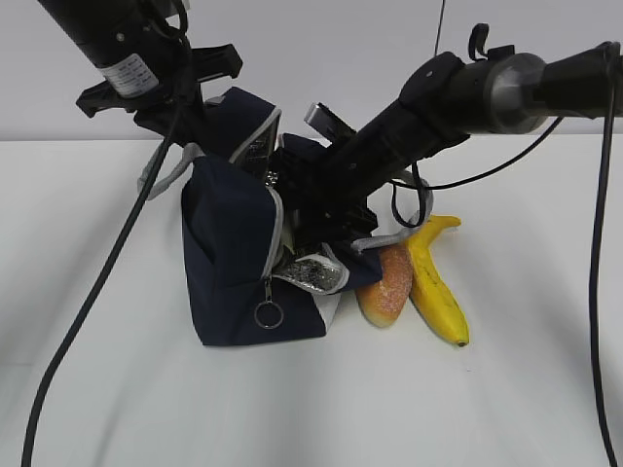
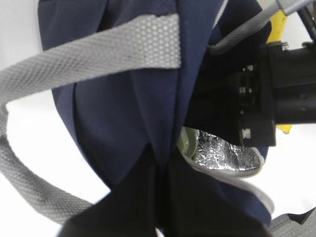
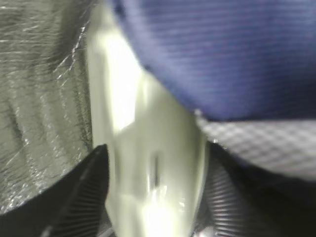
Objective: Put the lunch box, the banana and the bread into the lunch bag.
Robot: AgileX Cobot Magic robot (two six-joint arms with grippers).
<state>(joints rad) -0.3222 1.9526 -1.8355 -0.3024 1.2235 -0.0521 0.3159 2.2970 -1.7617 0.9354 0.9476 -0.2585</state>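
Ribbed black fingers [image 3: 84,192] of the right gripper [image 3: 153,197] are opening on both sides of the pale green lunch box [image 3: 148,163], deep inside the lunch bag [image 1: 234,253], with crinkled silver foil lining [image 3: 39,98] on one side and navy fabric on the other. Seen from the exterior, the right arm [image 1: 409,126] slants down into the bag's open mouth, hiding the box. The left gripper [image 2: 160,202] is pressed together on a fold of the bag's navy wall, holding it up beside a grey strap handle [image 2: 98,49]. On the white table [image 1: 97,389], the bread [image 1: 387,287] lies touching the bag's right side, and the banana [image 1: 435,282] lies just beside the bread.
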